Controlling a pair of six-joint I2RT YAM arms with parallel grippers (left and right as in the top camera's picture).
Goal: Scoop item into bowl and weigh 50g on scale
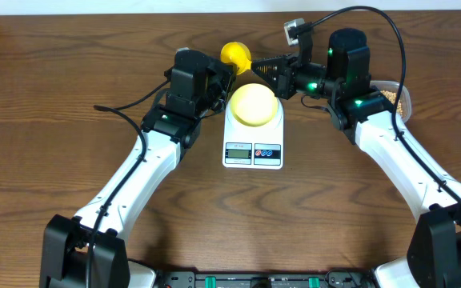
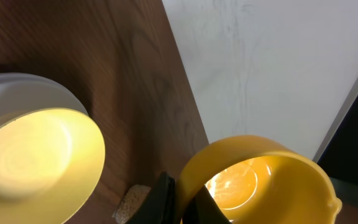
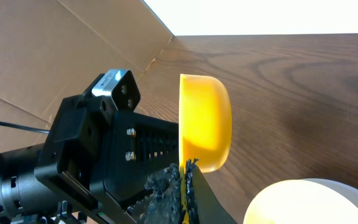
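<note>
The pale yellow bowl [image 1: 254, 104] sits on the white scale [image 1: 252, 148] at mid-table and looks empty; it also shows in the left wrist view [image 2: 36, 162] and the right wrist view [image 3: 309, 202]. A yellow scoop [image 1: 236, 54] is held in the air behind the scale. My right gripper [image 1: 258, 67] is shut on its thin handle [image 3: 184, 193]. My left gripper [image 1: 226, 74] pinches the wall of the scoop's cup [image 2: 260, 180], one finger inside and one outside [image 2: 182, 202]. The cup is empty. Tan beans [image 1: 392, 94] lie in a container at the far right.
The clear container [image 1: 405, 100] is half hidden behind my right arm. A pale wall [image 2: 272, 68] runs along the table's back edge, and cardboard [image 3: 55, 50] stands at the back left. Cables trail over the table on the left [image 1: 122, 108].
</note>
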